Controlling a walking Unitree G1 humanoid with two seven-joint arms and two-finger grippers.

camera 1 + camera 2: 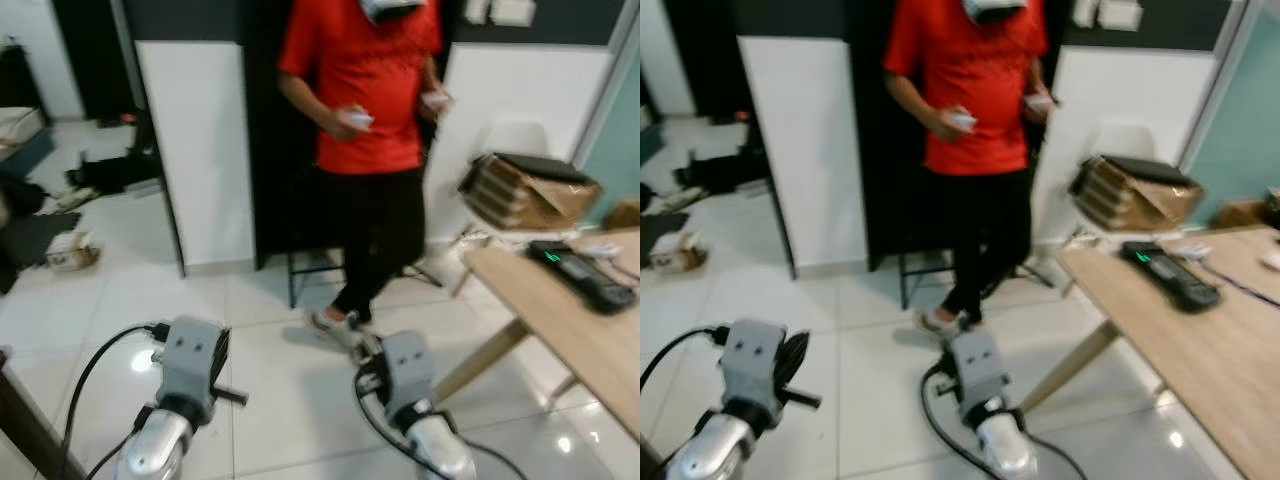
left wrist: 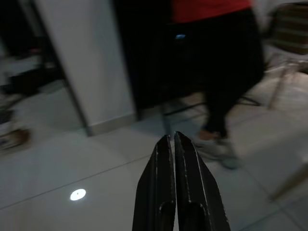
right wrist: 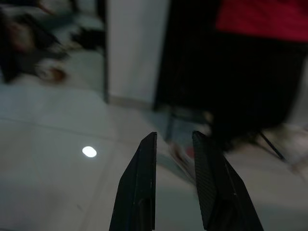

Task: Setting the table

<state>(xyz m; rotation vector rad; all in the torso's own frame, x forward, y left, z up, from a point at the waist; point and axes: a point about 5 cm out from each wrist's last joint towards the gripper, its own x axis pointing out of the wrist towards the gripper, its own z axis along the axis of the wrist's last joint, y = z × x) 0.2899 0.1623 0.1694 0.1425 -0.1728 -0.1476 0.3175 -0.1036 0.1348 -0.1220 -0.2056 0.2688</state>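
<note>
Two robot hands are hanging low over a white tiled floor, facing one person standing beside a wooden desk.

The left hand (image 2: 172, 144) is holding its two black fingers pressed together; the right hand (image 3: 174, 144) is holding its two fingers slightly parted, gripping nothing. One person (image 1: 365, 110) in a red shirt is standing to the left of the desk (image 1: 590, 340), head cut off, each hand clutching one small blurred object. On the desk one dark device (image 1: 580, 272) is lying, and behind the desk one cardboard box (image 1: 525, 190) is resting on a chair.
</note>
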